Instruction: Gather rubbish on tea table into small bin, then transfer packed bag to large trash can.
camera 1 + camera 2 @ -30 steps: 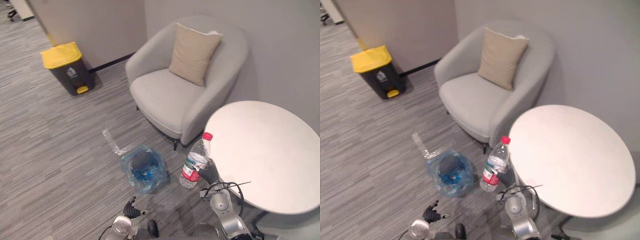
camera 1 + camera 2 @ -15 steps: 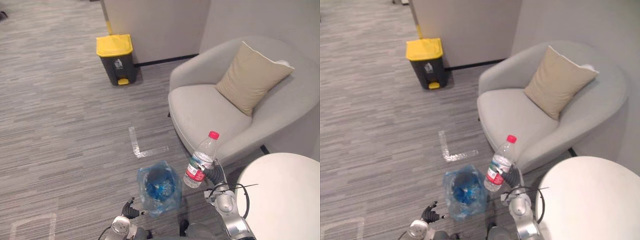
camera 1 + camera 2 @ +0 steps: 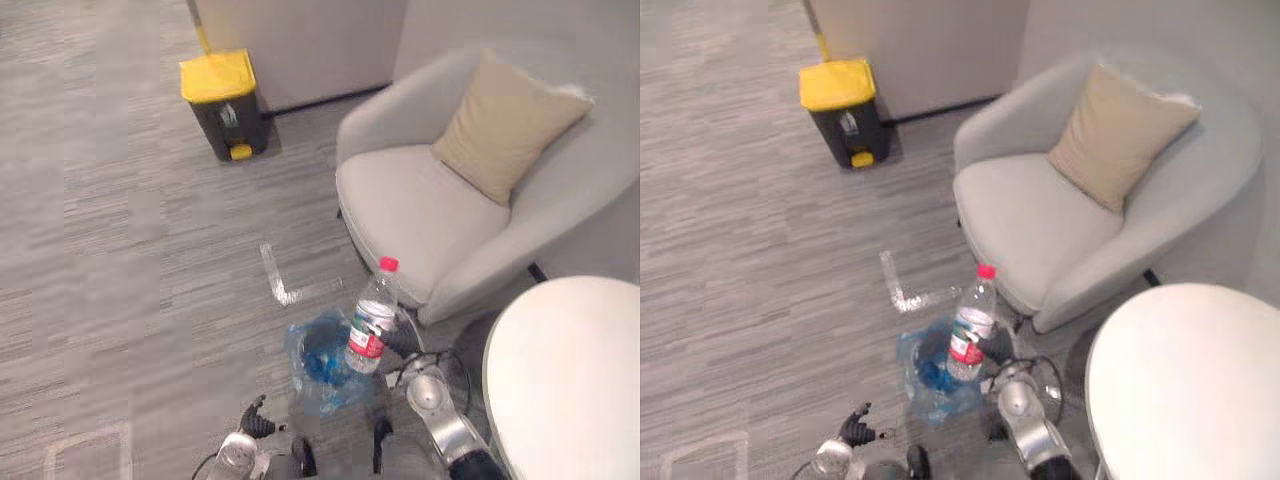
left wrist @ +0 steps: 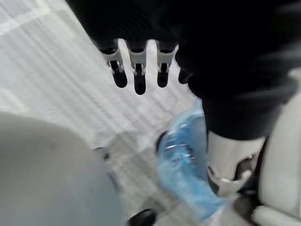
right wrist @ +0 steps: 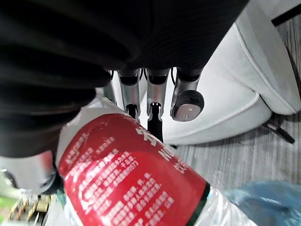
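The right hand [image 3: 398, 343] clamps a red-capped bottle [image 3: 371, 322], held upright above the blue-bagged bin [image 3: 318, 362]. The bin stands on the floor near the armchair [image 3: 420, 205] and the desk [image 3: 570, 380]. The left hand [image 4: 137, 70] hangs low beside the bin, fingers straight and holding nothing. A yellow-lidded trash can [image 3: 224, 100] stands well apart, by the wall.

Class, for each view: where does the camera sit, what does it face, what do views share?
Left eye view: on the head, looking down; right hand holds a bottle at the bagged bin.
Right eye view: same scene, shifted.
Left wrist view: along the left hand toward the bin.
Right wrist view: along the right hand, bottle close.
All share the bin.
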`<state>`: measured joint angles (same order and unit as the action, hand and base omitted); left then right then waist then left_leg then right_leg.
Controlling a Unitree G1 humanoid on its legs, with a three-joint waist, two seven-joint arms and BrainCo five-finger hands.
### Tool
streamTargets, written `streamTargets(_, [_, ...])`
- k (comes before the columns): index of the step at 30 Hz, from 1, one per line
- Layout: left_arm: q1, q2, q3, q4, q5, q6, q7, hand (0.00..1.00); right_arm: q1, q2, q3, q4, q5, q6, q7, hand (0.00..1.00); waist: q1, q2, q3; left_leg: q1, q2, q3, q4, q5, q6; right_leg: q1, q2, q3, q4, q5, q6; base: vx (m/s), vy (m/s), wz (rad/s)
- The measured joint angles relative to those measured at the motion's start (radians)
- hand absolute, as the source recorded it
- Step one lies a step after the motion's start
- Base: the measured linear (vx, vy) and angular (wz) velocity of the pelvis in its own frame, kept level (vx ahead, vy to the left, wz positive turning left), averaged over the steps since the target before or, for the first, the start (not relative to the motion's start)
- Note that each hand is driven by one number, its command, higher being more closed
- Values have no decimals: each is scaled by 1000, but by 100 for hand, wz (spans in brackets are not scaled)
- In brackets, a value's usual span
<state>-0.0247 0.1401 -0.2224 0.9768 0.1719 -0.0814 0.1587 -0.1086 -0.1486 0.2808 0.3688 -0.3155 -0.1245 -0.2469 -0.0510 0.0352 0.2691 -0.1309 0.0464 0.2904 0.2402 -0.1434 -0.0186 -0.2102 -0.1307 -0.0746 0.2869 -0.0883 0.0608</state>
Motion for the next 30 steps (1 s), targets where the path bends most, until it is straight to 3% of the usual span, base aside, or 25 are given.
streamTargets(7, [-143,22,92,-41,-94,-1,38,0,-234,-109,37,42,-36,17,-2,100,20,24,172,-351,48,-28,259,-56,10,-284,5,-3,145,-1,-4,-272,-1,14])
streamTargets(12, [-257,25,171,-162,-160,-3,78,0,-351,-127,25,35,-36,49,-33,100,52,24,200,-636,106,-24,380,-58,22,-535,5,-39,230,10,-19,-164,-6,20])
streamTargets(17, [-331,3,215,-297,-180,-22,94,0,-474,-128,18,-27,-36,62,-65,100,78,18,208,-808,118,-29,431,-37,32,-706,-10,-58,305,5,-32,-73,-3,17])
streamTargets(19, [-344,4,225,-444,-206,-18,105,0,-540,-130,13,-49,-36,64,-89,100,85,16,217,-886,115,-50,445,-17,43,-774,-15,-77,329,2,-38,-32,8,23])
streamTargets(23, [-271,4,219,-844,-219,-48,96,0,-590,-153,-51,-62,-36,67,-105,100,115,17,244,-965,94,-96,445,10,36,-836,-45,-130,375,-30,-57,10,1,45])
streamTargets(25, [-174,3,248,-959,-240,-72,81,0,-590,-175,-59,-63,-36,67,-105,100,120,17,244,-988,83,-105,442,14,30,-862,-58,-137,397,-46,-60,32,-16,30])
streamTargets(28, [-112,2,269,-977,-263,-77,70,0,-595,-189,-73,-63,-36,67,-105,100,132,16,244,-1011,78,-111,429,22,20,-889,-63,-143,405,-53,-60,33,-19,18])
streamTargets(29, [-108,1,268,-977,-270,-77,66,0,-592,-189,-79,-60,-36,68,-105,0,133,16,244,-1017,75,-115,418,29,17,-896,-65,-148,405,-55,-63,35,-25,20])
streamTargets(30, [-109,0,266,-978,-273,-77,55,0,-591,-189,-82,-58,-36,68,-105,0,132,15,243,-1020,73,-118,413,33,15,-900,-67,-153,406,-56,-66,28,-21,21])
